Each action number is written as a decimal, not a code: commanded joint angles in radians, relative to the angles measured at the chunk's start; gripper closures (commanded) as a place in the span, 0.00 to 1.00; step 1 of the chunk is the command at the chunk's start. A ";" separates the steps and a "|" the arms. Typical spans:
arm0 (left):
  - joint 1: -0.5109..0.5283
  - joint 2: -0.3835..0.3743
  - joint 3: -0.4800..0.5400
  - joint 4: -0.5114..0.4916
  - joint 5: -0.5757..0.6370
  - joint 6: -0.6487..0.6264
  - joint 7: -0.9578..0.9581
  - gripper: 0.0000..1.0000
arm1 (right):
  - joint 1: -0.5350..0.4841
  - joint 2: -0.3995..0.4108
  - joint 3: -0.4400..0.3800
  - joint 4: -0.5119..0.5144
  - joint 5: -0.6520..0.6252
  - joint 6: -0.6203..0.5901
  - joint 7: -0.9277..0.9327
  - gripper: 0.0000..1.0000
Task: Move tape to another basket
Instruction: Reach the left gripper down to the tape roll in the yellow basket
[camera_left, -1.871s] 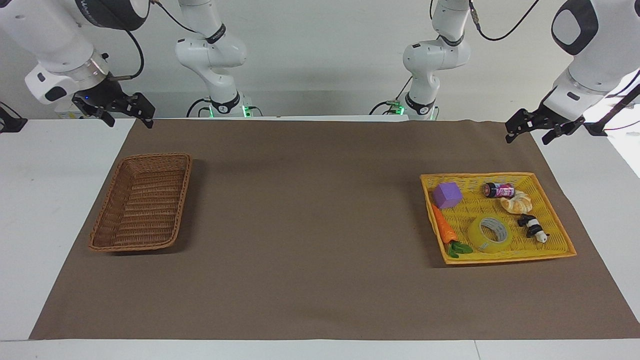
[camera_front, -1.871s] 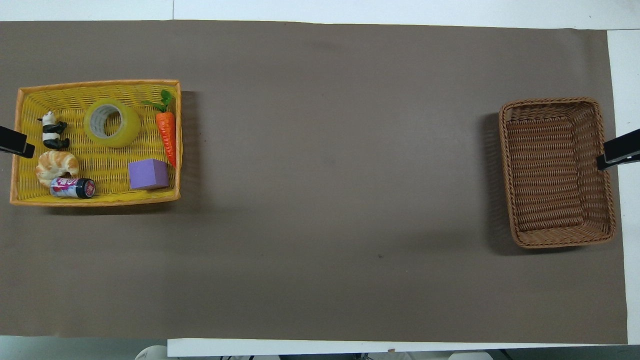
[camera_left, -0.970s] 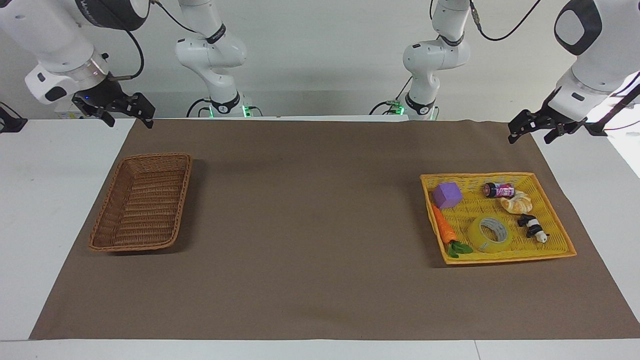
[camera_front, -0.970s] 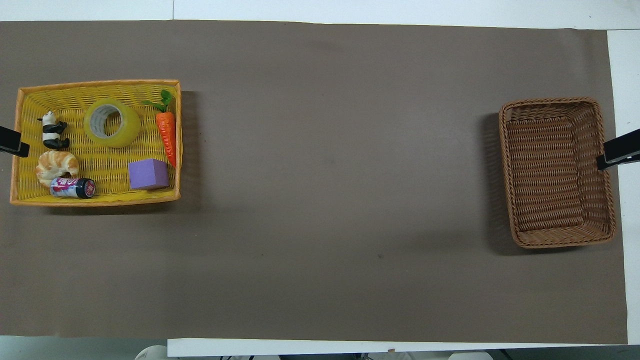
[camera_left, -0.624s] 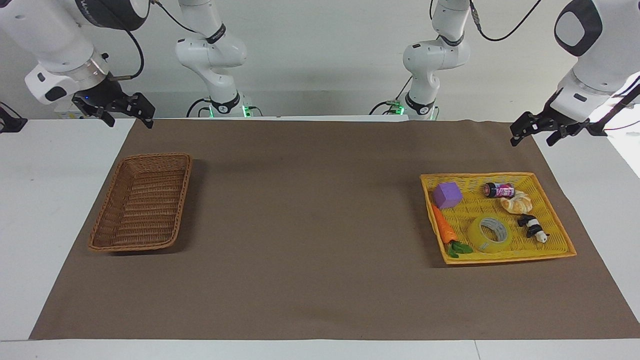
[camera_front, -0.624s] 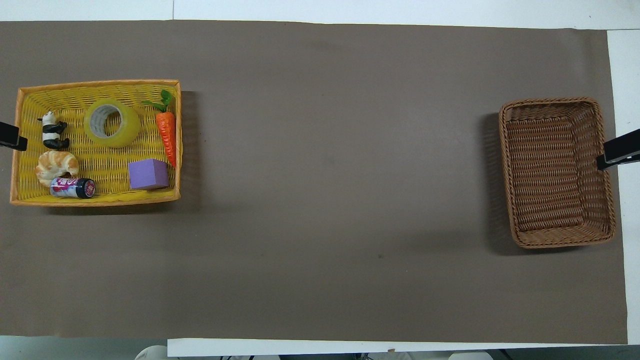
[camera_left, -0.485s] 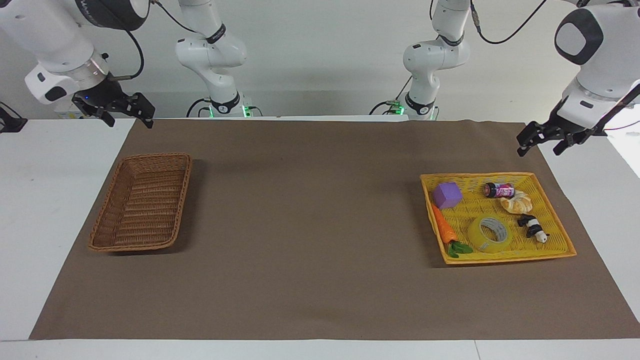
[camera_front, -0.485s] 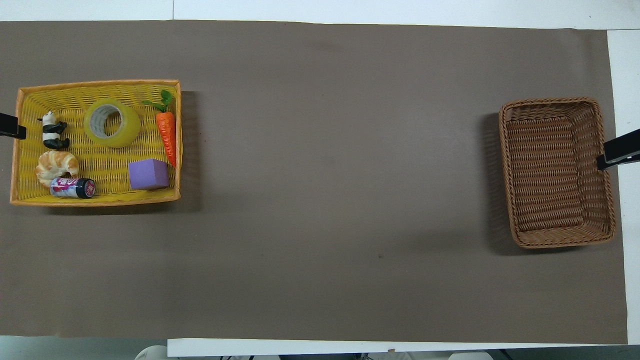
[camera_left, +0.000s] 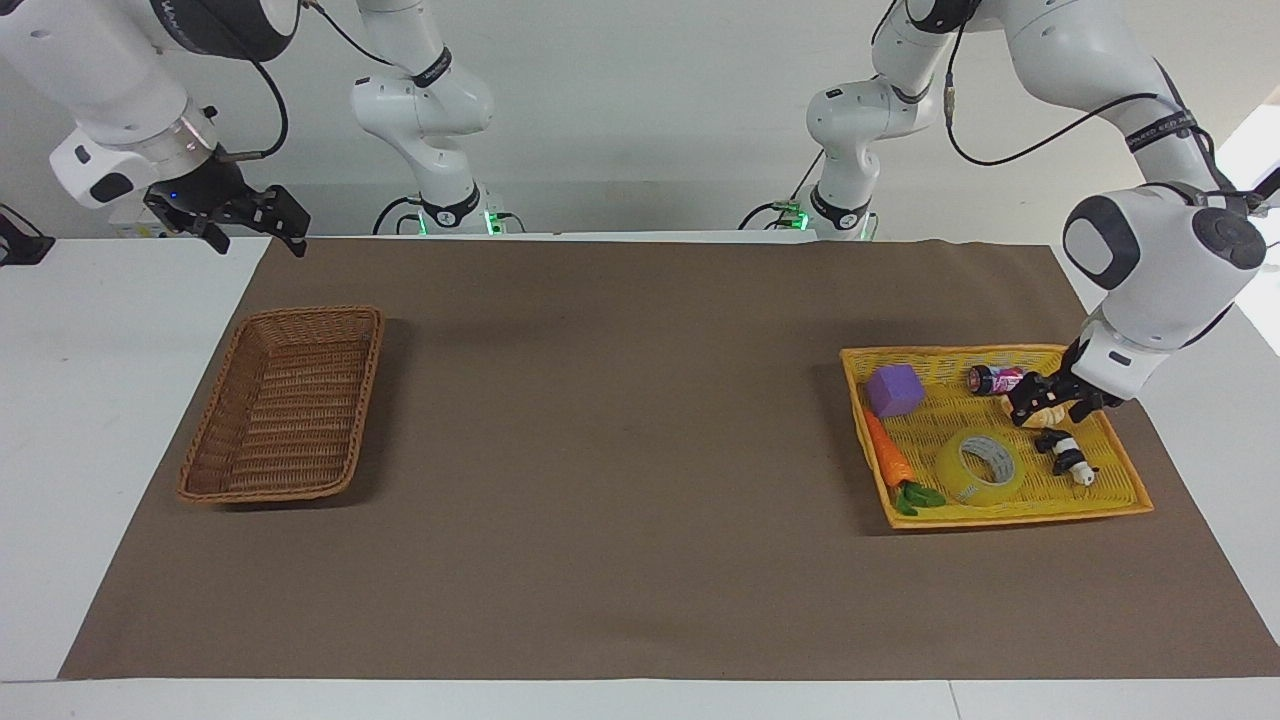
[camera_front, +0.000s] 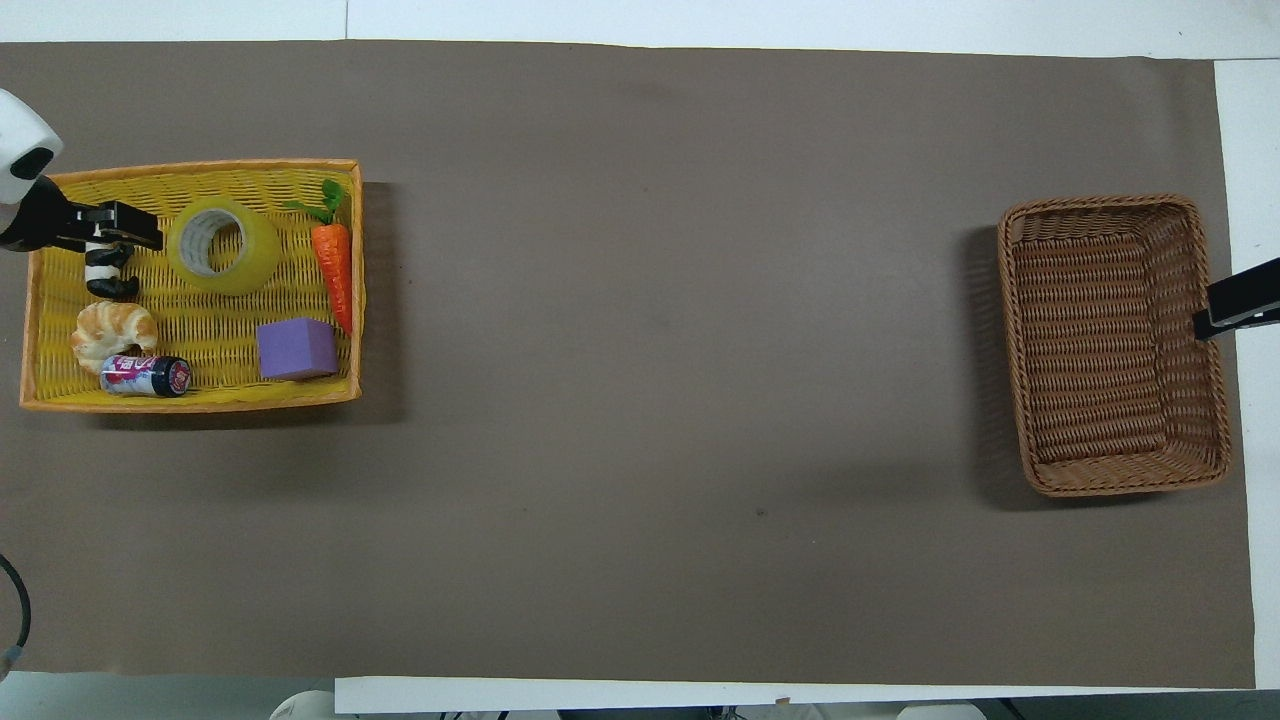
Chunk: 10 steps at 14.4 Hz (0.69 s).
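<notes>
The tape (camera_left: 978, 468) (camera_front: 222, 245), a yellow roll with a pale core, lies flat in the yellow woven tray (camera_left: 1010, 518) (camera_front: 190, 403) at the left arm's end of the table. My left gripper (camera_left: 1045, 408) (camera_front: 140, 228) is open and low over the tray, above the croissant and panda, beside the tape and apart from it. The brown wicker basket (camera_left: 300, 493) (camera_front: 1110, 203) stands with nothing in it at the right arm's end. My right gripper (camera_left: 258, 240) (camera_front: 1230, 305) waits open in the air by the basket's rim.
Sharing the tray with the tape are a purple cube (camera_left: 893, 389), a toy carrot (camera_left: 888, 460), a small can (camera_left: 998, 379), a croissant (camera_front: 112, 330) and a panda figure (camera_left: 1068, 457). A brown mat (camera_left: 620, 450) covers the table between tray and basket.
My left arm has swung down from beside the table's edge to low over the tray, next to the tape. The right arm, the tape and the basket have not moved.
</notes>
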<state>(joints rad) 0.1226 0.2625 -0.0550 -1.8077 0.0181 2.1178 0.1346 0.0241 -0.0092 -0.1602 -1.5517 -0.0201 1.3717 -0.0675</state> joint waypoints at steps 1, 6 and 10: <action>0.012 -0.006 -0.005 -0.030 0.002 0.048 -0.018 0.21 | -0.009 -0.020 0.010 -0.024 -0.001 0.003 -0.017 0.00; -0.009 0.073 -0.005 -0.021 0.002 0.136 -0.121 0.21 | -0.009 -0.020 0.010 -0.024 -0.001 0.003 -0.017 0.00; 0.000 0.113 -0.005 -0.031 0.002 0.171 -0.122 0.24 | -0.009 -0.020 0.011 -0.024 -0.001 0.003 -0.017 0.00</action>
<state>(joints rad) 0.1223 0.3683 -0.0638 -1.8201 0.0178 2.2551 0.0297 0.0241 -0.0092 -0.1602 -1.5517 -0.0201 1.3717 -0.0675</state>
